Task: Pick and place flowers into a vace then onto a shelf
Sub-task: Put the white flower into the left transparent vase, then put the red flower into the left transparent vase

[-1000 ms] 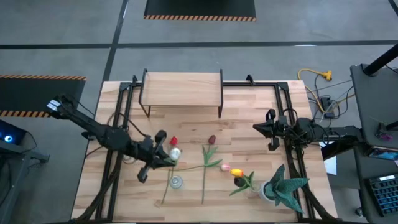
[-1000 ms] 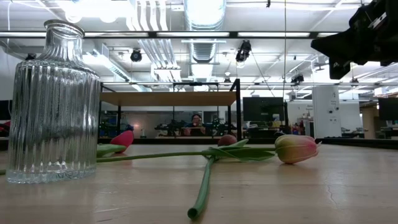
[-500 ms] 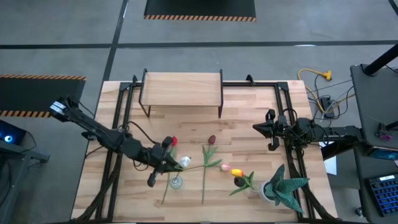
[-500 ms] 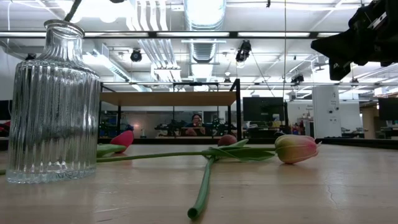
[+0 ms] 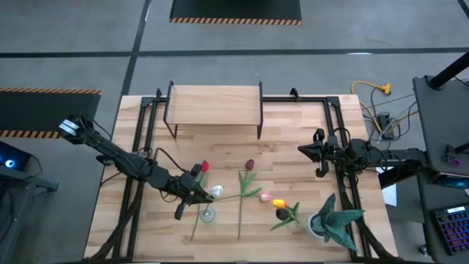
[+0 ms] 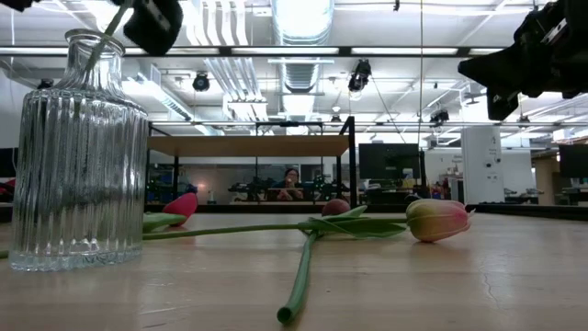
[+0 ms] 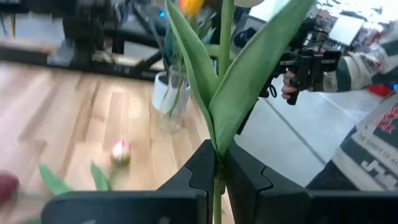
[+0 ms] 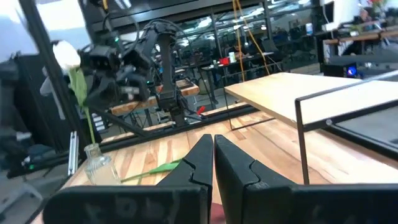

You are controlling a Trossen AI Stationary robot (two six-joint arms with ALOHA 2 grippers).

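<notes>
Butcher-block table [image 5: 293, 154] under me, shelf [image 5: 214, 100] at its far edge. My left gripper [image 5: 196, 192] pinches a white tulip [image 5: 217, 191] by the stem, whose tip is entering the ribbed glass vase [image 6: 75, 156]. I'd keep the stem vertical and lower slowly. My right gripper [image 5: 320, 154] waits near the right edge, fingers together, empty. I count five tulips, one vase, one shelf.

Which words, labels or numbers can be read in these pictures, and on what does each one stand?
"THE SPIRIT OF" (probably; it is blurred): on a white printed item beyond the table, left wrist view.
Larger dark letters under that line: cut off, unreadable.
Glass vase and shelf: no text visible.
</notes>
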